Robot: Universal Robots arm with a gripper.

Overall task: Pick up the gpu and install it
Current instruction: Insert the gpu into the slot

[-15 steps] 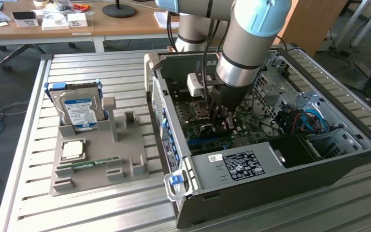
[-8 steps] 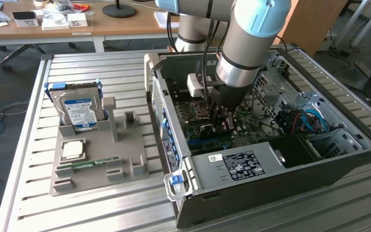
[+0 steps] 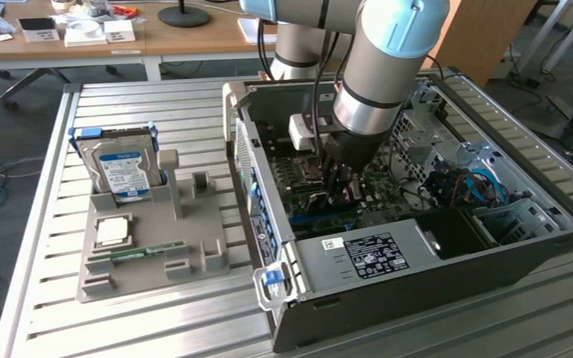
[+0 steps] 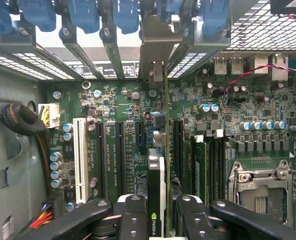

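Seen edge-on in the wrist view, the gpu is a thin green card with a black cooler edge bearing a logo. Its metal end bracket reaches up to the case's rear slot openings. My gripper is shut on the card, with one black finger on each side of it. The card stands upright over the motherboard, in line with a long black expansion slot. In the exterior view my gripper reaches down into the open computer case, just above the board.
A white slot, black slots, RAM slots and the CPU socket lie around the card. Blue slot latches line the rear. Outside the case, a grey holder carries a hard drive, a RAM stick and a chip.
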